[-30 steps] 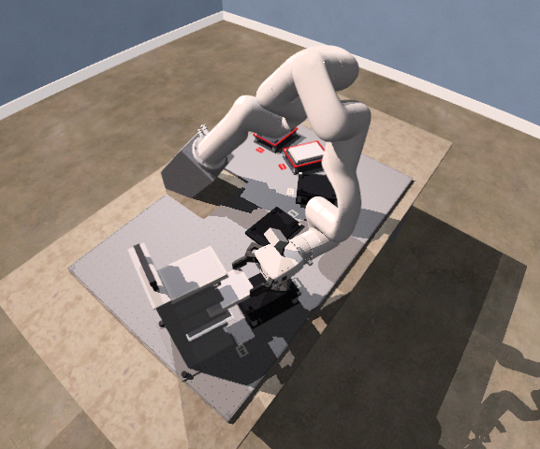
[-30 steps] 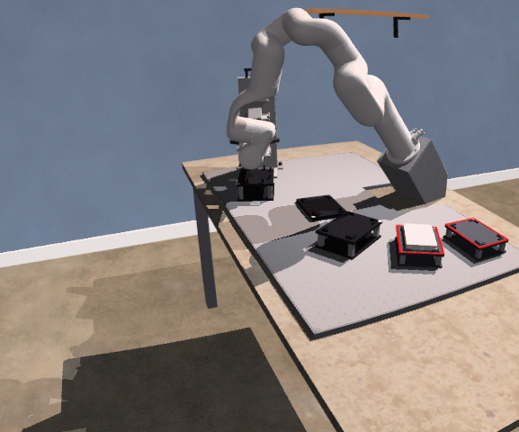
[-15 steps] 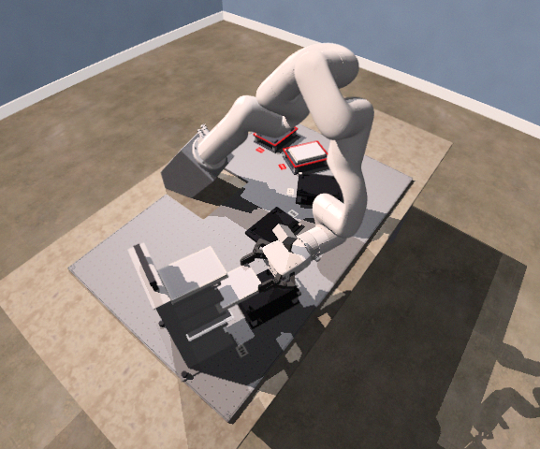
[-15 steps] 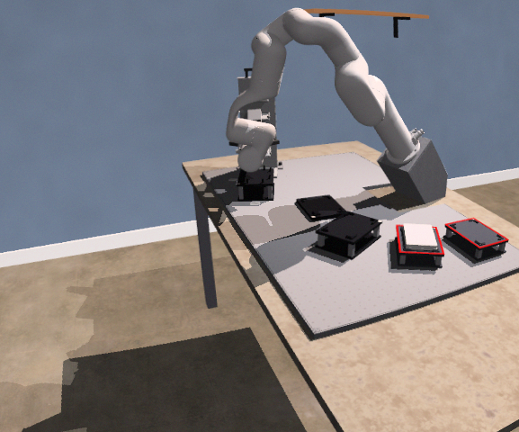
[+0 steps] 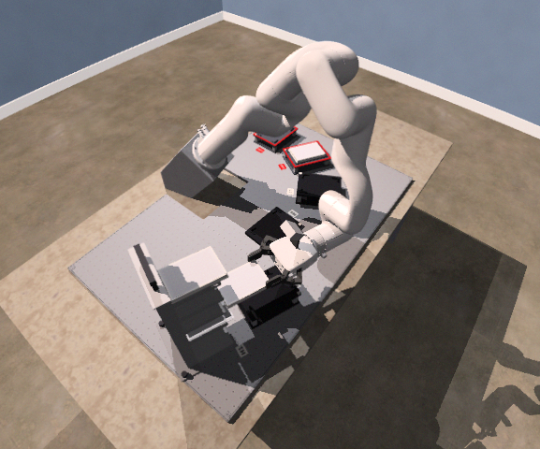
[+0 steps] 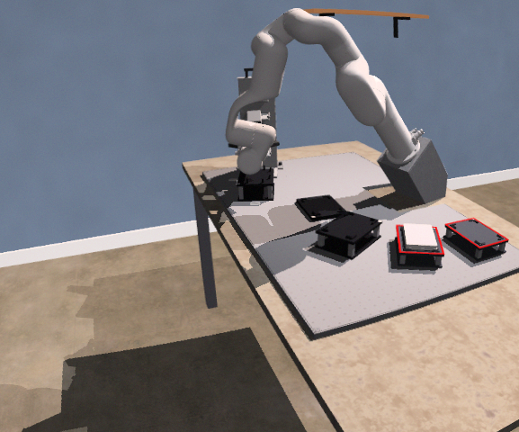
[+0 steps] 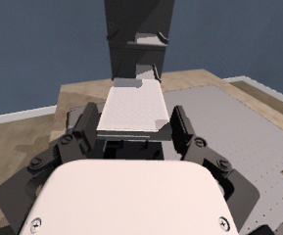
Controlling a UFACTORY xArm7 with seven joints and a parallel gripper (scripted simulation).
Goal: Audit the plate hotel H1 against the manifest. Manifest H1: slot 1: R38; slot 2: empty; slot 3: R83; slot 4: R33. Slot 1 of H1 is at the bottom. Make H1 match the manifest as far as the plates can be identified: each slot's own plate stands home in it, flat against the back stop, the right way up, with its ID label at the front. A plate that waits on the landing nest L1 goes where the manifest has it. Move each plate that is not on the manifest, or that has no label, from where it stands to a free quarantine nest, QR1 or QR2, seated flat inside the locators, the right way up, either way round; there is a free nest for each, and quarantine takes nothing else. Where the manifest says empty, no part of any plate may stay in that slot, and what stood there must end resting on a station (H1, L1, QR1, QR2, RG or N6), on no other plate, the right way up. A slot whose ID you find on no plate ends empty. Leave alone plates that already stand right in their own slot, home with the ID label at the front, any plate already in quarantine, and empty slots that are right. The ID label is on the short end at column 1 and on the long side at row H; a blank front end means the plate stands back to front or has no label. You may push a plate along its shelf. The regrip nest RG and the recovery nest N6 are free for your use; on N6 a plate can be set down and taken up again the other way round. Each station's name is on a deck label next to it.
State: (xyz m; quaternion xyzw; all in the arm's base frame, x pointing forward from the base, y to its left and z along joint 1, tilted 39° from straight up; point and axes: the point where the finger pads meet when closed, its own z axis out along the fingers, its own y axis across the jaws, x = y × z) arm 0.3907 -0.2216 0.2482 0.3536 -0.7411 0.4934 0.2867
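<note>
Closest in the wrist view is the pale housing of the gripper (image 7: pixel 133 128), and just past it the two dark fingers stand wide apart, the jaws clamped on the long sides of a white plate (image 7: pixel 133 109) held flat between them. The plate lies level, its near short end facing the camera, with no readable mark visible on it from here. Directly under the held plate is a black nest (image 5: pixel 270 303), which sits on the grey deck (image 5: pixel 115 243) just in front of the plate hotel (image 7: pixel 138 29); whether the plate touches that nest cannot be told. The hotel rises as a dark tower beyond the plate's far end, with shelf lips showing at its front and a pale top board seen from above. Farther along the deck, well apart from the hotel, lie a flat black pad (image 6: pixel 319 206) and a raised black nest (image 6: pixel 348 232). Beyond those stand two red-edged nests: one (image 6: pixel 401 248) carries a second white plate (image 6: pixel 419 234) seated flat, and the other (image 6: pixel 475 232) is beside it. The arm's grey base block (image 6: pixel 419 172) is at the far edge of the table (image 6: pixel 435 353).
</note>
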